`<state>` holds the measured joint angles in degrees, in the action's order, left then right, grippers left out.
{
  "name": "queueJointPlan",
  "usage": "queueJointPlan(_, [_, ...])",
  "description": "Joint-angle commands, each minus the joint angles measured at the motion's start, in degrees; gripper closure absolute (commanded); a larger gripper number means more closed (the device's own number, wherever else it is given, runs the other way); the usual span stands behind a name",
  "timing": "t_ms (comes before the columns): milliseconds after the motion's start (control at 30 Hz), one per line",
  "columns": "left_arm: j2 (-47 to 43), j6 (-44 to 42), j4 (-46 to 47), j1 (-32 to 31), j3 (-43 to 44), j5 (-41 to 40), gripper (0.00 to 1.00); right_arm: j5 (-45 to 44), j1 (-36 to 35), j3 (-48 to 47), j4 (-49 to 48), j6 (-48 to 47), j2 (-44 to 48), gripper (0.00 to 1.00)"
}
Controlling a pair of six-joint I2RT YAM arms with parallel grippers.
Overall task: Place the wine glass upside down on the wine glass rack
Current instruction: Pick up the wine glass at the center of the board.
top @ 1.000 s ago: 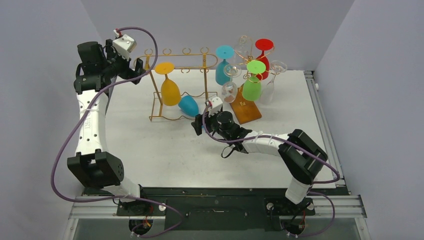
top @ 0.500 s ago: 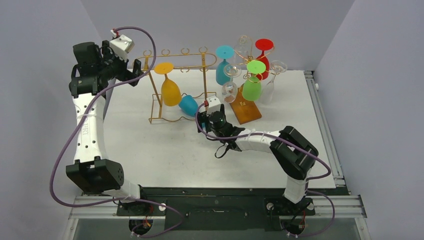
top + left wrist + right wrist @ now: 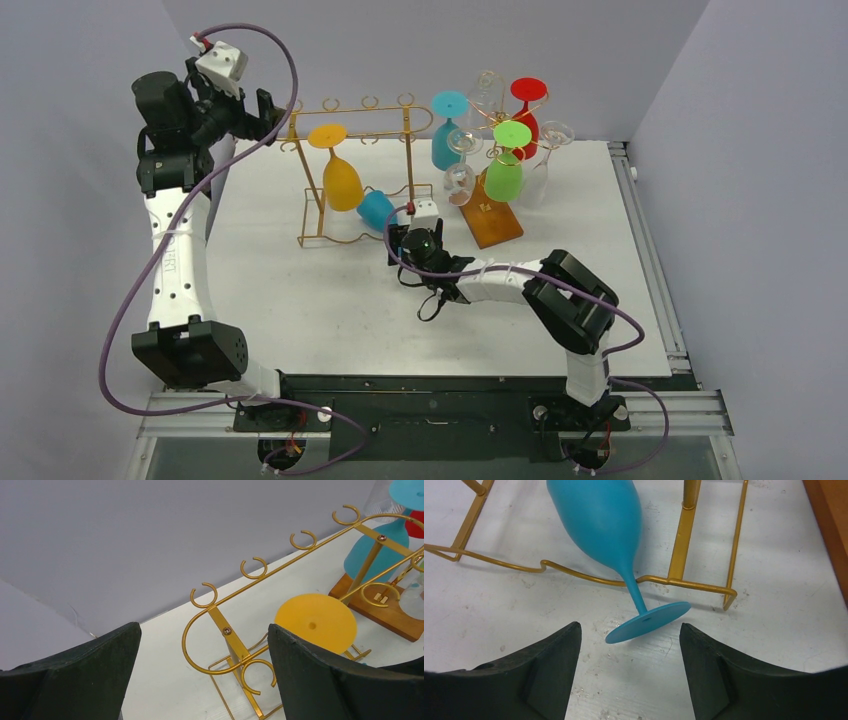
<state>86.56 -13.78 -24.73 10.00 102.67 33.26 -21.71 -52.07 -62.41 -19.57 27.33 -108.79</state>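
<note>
Setting: a white counter boxed in by pale grey walls.
Rack: a gold wire rack with hooked top rails stands at the back left. A yellow wine glass already hangs upside down from it.
Neighbour: a second rack on a wooden base, well stocked with coloured and clear glasses, stands just to the right.
Task's thing: the teal wine glass lies on its side on the counter. Its bowl is inside the gold rack's bottom frame, its stem crosses that frame's front wire, and its round foot is tipped on edge on the near side.
Right pincer: closing and holding nothing, with the jaws standing either side of the foot and clear of it.
Left pincer: released and empty, up by the rack's top left end.
Step, as judged: the grasp is not yet made.
Risk, slip: a squeeze on the slanted foot could skid off the thin disc and send the glass rolling.
Risk, snag: a lift could catch the bowl or stem on the frame wire, dragging the rack.
Risk, knock-on: a jolted rack could shake the yellow wine glass loose.
</note>
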Motion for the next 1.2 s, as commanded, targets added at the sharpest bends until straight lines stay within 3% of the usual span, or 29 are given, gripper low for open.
queueJointPlan(0, [-3.05, 5.26, 6.98, 0.68, 1.77, 1.01, 0.04, -3.42, 0.77, -2.99, 1.73, 5.25, -0.76, 0.34])
queueJointPlan(333, [-5.59, 5.86, 6.28, 1.29, 2.62, 0.95, 0.04, -2.81, 1.66, -5.71, 3.93, 9.06, -3.53, 0.49])
queueJointPlan(800, [-8.66, 4.88, 4.89, 1.29, 1.93, 1.82, 0.04, -3.16, 2.29, -5.63, 4.65, 12.91, -4.93, 0.55])
queueJointPlan(1167, [-9.60, 3.27, 4.10, 1.32, 0.59, 1.91, 0.04, -4.31, 2.26, -2.49, -0.33, 14.82, -3.18, 0.78])
